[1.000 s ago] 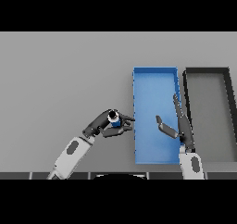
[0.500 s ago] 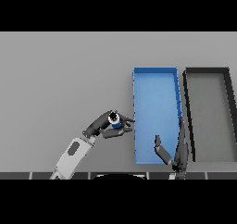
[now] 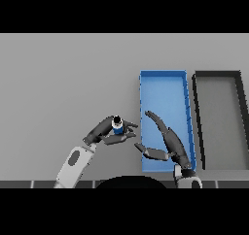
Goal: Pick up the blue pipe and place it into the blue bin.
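Grey table, blue bin, dark bin

no text, label, number or sign can be read anywhere.

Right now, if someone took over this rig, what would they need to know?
Left hand: shut on the blue pipe, just left of the blue bin.
Right hand: open, fingers straight, over the bin's near end, holding nothing.
Dark bin: right of the blue one.
Done: pipe grasped.
Left: carry it over the bin's left wall and let go inside.
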Tool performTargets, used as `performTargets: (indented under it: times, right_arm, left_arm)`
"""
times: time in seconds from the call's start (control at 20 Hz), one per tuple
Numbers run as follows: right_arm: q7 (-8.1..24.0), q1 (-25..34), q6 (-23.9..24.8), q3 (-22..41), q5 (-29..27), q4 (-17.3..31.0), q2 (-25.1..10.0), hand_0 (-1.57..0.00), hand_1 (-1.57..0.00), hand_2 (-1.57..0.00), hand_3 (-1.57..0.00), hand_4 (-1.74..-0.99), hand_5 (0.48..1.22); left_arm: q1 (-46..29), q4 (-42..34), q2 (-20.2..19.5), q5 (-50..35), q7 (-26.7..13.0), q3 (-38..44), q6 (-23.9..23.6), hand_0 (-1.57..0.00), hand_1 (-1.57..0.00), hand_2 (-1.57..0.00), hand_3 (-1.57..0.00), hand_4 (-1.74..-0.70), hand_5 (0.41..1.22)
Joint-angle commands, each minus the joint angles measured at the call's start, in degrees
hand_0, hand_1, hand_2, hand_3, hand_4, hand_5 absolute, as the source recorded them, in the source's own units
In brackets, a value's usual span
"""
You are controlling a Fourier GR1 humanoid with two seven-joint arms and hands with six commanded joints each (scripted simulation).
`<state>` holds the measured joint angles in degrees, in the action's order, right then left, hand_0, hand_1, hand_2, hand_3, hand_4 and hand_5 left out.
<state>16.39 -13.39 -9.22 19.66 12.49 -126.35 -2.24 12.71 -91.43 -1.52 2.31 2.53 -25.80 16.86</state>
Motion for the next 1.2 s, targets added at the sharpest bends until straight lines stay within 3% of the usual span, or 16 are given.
performTargets:
  times: [0.0,0.25,0.35,0.6,0.75,0.9,1.0,1.15]
  right_arm:
    - [2.8,3.8,-0.8,0.7,0.4,-0.2,0.1,0.0,0.0,-0.08,0.0,-1.281,0.558]
    - [10.9,15.5,-4.9,2.7,-1.2,2.2,1.0,0.0,0.0,-0.04,0.0,-1.3,0.56]
    - [12.0,18.6,-6.2,3.0,-2.5,4.7,1.9,0.0,0.0,-0.04,0.0,-1.282,0.555]
    - [15.0,28.8,-8.2,2.7,-4.1,7.0,3.1,-0.01,-0.02,-0.07,0.0,-1.223,0.54]
    - [17.8,32.7,-9.1,2.3,-4.9,8.8,3.7,-0.02,-0.03,-0.08,0.0,-1.186,0.521]
    - [18.5,36.3,-10.2,1.3,-5.7,12.2,4.0,-0.07,-0.11,-0.17,-0.04,-1.204,0.497]
    - [18.5,37.7,-11.0,0.9,-6.4,13.5,4.0,-0.32,-0.36,-0.38,-0.24,-1.278,0.485]
    - [17.3,39.0,-10.9,1.7,-6.1,15.4,5.3,-0.88,-0.88,-0.91,-0.76,-1.467,0.518]
  left_arm:
    - [0.3,0.1,0.1,0.0,-0.3,0.6,0.0,-1.57,-1.57,-1.57,-1.57,-1.47,1.221]
    - [0.1,0.8,1.7,2.0,0.3,0.9,0.8,-1.57,-1.57,-1.57,-1.57,-1.47,1.221]
    - [0.2,1.5,1.5,1.8,1.8,1.9,2.0,-1.57,-1.57,-1.57,-1.57,-1.47,1.221]
    - [-0.2,1.3,2.3,0.4,-0.1,3.3,5.1,-1.57,-1.57,-1.57,-1.57,-1.47,1.221]
    - [-0.6,1.4,3.1,2.3,-0.2,3.9,4.5,-1.57,-1.57,-1.57,-1.57,-1.47,1.221]
    - [-0.5,1.7,3.4,4.0,-0.5,4.2,5.3,-1.57,-1.57,-1.57,-1.57,-1.47,1.221]
    - [-0.4,1.7,3.7,4.0,-0.6,4.9,6.1,-1.57,-1.57,-1.57,-1.57,-1.52,1.221]
    - [-1.1,0.6,3.3,3.8,-2.9,4.7,6.1,-1.57,-1.57,-1.57,-1.57,-1.62,1.221]
